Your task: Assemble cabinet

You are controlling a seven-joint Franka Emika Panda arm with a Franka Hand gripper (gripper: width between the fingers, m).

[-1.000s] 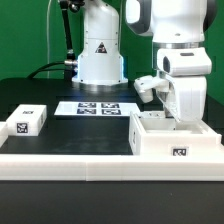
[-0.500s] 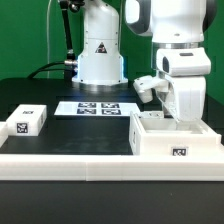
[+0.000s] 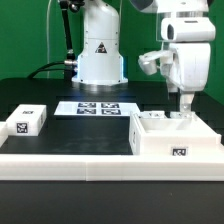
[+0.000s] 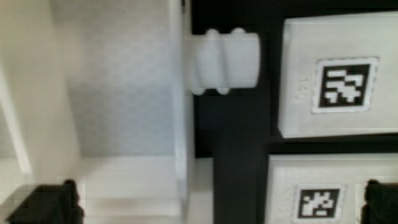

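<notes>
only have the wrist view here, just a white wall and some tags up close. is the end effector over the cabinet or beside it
Observer: Over it. The end effector hangs above the back rim of the large white plastic cabinet box.
Operator: anything else lying on the table
Observer: A small white tagged block lies well apart from the cabinet, on the exterior view's left.
Operator: and the marker board
Observer: The thin flat white marker board lies farther back than both, in front of the arm's white base.
</notes>
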